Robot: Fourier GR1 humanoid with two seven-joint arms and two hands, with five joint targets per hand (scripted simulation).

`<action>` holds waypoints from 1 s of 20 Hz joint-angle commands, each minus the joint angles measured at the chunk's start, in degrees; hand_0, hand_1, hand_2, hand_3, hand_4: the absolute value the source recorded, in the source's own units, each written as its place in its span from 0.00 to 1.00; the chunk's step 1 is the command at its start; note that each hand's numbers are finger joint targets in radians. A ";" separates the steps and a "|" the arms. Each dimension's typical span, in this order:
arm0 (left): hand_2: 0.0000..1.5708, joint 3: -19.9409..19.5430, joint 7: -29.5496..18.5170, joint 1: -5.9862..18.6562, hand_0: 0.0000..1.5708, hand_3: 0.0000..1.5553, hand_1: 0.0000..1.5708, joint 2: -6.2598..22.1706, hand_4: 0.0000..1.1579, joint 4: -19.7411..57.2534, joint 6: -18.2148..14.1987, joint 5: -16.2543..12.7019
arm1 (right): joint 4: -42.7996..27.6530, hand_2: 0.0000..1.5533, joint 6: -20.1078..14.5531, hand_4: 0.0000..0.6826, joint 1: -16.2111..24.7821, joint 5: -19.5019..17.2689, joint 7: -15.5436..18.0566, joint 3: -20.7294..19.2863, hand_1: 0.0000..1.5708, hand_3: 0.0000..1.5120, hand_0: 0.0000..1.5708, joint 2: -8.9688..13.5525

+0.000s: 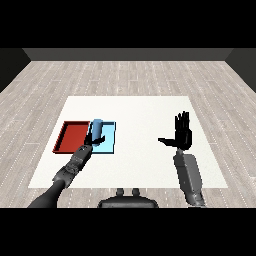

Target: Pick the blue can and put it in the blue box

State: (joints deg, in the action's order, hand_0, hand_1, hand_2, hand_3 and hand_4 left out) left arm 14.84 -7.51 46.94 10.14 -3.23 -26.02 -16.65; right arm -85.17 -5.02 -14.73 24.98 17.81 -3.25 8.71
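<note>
The blue can (pixel 96 129) stands upright at the left side of the light blue tray (pixel 110 143), over the edge shared with the red tray (pixel 73 136). My left hand (pixel 95 141) is curled round the can's lower part, its forearm reaching in from the lower left. Whether the can rests on the tray floor or hangs just above it I cannot tell. My right hand (pixel 183 133) is held up over the right half of the table, fingers straight and thumb spread, holding nothing.
The two trays lie side by side on the left part of the white table (pixel 140 112). Bare tabletop spans between the trays and my right hand. Wooden floor surrounds the table.
</note>
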 commanded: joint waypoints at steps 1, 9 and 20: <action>0.26 0.63 0.34 -0.73 0.23 0.00 0.23 2.96 0.54 2.46 5.86 1.51 | -1.85 0.00 1.24 0.00 2.07 0.23 0.01 0.41 0.00 0.00 0.00 0.00; 0.00 0.46 -1.57 2.29 0.00 0.00 0.00 -0.70 0.00 0.63 -12.31 2.49 | -0.99 0.00 0.15 0.00 -2.07 1.31 -1.55 -0.03 0.00 0.00 0.00 -1.27; 0.00 -7.77 -27.66 -0.60 0.00 0.00 0.00 -0.85 0.00 -17.68 -5.06 -4.28 | -2.75 0.00 1.43 0.00 -0.46 0.37 -0.83 1.70 0.00 0.00 0.00 -1.85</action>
State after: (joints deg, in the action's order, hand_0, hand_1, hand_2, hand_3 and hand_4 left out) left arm 9.08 -27.03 46.52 8.95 -14.17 -36.40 -19.09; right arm -86.28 -3.52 -15.86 25.56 17.69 -2.30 6.94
